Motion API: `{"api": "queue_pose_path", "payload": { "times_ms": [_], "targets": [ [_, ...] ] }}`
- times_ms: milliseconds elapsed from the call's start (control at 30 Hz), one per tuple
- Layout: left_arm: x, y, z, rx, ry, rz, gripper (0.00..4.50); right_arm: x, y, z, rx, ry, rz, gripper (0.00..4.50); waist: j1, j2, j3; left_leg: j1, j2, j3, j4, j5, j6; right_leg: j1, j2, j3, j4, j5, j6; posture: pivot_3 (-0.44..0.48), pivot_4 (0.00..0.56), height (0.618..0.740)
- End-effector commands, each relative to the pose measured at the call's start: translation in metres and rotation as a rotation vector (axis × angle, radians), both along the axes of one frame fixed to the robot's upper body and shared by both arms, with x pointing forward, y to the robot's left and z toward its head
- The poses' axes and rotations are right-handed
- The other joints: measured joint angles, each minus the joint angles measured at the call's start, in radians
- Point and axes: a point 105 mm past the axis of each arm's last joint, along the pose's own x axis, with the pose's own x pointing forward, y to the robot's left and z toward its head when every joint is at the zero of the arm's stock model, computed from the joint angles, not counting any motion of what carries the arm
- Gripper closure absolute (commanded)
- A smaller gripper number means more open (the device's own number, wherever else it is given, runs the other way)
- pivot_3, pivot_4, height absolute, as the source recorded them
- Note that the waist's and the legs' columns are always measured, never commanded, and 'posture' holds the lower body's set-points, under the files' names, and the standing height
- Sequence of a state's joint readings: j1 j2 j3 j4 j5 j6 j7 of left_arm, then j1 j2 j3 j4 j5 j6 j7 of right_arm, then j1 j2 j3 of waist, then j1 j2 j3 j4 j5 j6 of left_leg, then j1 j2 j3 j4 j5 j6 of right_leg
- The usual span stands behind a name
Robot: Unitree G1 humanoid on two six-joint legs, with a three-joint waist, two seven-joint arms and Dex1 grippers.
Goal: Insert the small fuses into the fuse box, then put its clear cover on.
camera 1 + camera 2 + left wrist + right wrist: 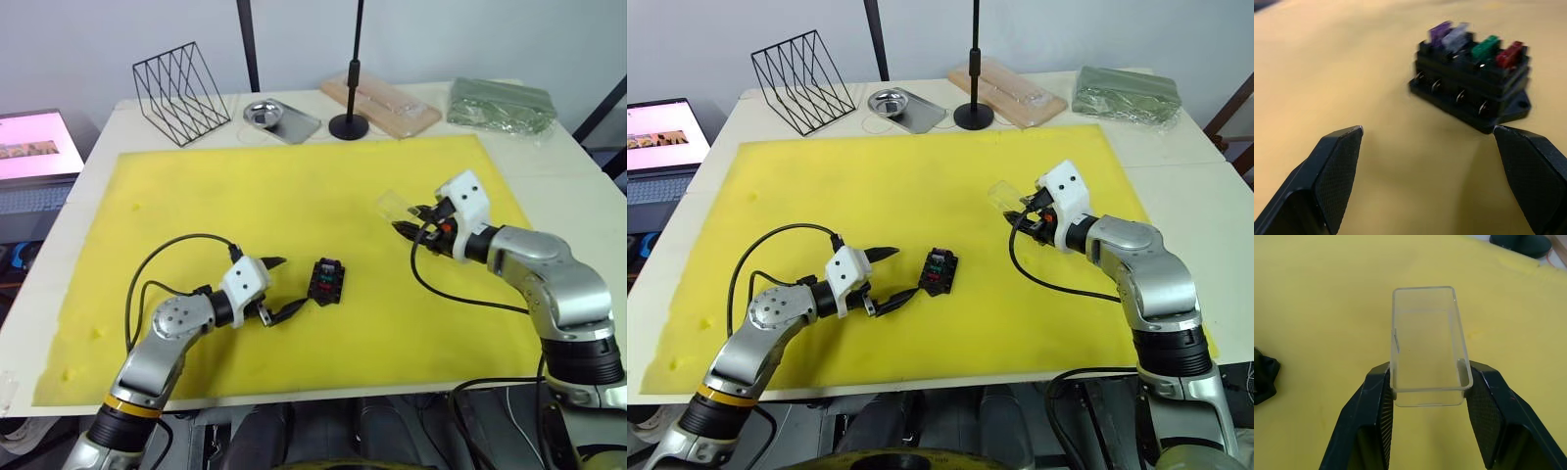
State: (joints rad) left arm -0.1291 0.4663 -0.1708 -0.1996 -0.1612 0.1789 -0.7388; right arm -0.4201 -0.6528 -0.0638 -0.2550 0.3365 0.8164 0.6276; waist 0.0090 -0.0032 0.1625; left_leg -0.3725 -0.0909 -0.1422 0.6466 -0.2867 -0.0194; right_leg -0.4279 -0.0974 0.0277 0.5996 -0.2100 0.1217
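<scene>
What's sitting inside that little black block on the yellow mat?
Four small fuses stand in the black rectangular fuse box: purple, greyish clear, green and red. Their lower parts are hidden inside the slots.

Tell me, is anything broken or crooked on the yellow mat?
Nothing stands out. The fuse box sits flat on the yellow mat with four fuses standing in it. The right gripper holds the clear cover, which looks whole. The left gripper is open beside the box.
</scene>
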Motion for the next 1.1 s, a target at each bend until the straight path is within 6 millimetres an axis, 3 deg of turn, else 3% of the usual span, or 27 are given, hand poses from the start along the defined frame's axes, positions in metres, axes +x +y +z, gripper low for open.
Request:
{"api": "queue_pose_path", "payload": {
  "times_ms": [33, 233, 467, 733, 1100],
  "targets": [
    [0.019, 0.003, 0.011, -0.09, -0.011, 0.106, 0.0, -0.001, -0.003, 0.019, -0.008, -0.075, -0.011, 2.71, 0.003, 0.0, 0.0, 0.0, 0.0, 0.0, 0.0, 0.0, 0.0, 0.0, 0.0, 0.0, 0.0, 0.0, 0.0, 0.0, 0.15, 0.74],
    [0.033, 0.009, 0.013, -0.09, -0.042, 0.174, 0.0, -0.003, -0.008, 0.021, -0.008, -0.086, -0.04, 2.71, 0.003, 0.0, 0.0, 0.0, 0.0, 0.0, 0.001, 0.0, 0.0, 0.0, 0.0, 0.0, 0.0, 0.0, 0.001, 0.0, 0.15, 0.74],
    [-0.006, 0.012, 0.022, -0.125, 0.042, -0.02, 0.0, -0.007, -0.009, 0.019, -0.01, -0.077, -0.038, 2.71, -0.001, 0.0, 0.0, 0.0, 0.0, 0.0, 0.0, 0.0, 0.0, -0.001, 0.0, 0.0, 0.0, 0.0, 0.001, 0.0, 0.15, 0.74],
    [-0.026, -0.022, 0.014, -0.121, 0.046, -0.076, 0.0, -0.009, -0.01, 0.02, -0.017, -0.075, -0.034, 2.71, 0.004, 0.0, 0.0, 0.0, 0.0, 0.0, 0.001, 0.0, 0.0, 0.001, 0.0, 0.0, -0.001, 0.0, 0.001, 0.0, 0.15, 0.74],
    [-0.011, -0.057, -0.01, -0.131, 0.059, 0.078, 0.0, -0.012, -0.007, 0.023, -0.025, -0.052, -0.02, 2.71, 0.006, 0.0, 0.0, 0.0, 0.0, 0.0, 0.001, 0.0, 0.0, 0.001, 0.0, 0.0, 0.0, 0.0, 0.001, 0.0, 0.15, 0.74]
  ]
}}
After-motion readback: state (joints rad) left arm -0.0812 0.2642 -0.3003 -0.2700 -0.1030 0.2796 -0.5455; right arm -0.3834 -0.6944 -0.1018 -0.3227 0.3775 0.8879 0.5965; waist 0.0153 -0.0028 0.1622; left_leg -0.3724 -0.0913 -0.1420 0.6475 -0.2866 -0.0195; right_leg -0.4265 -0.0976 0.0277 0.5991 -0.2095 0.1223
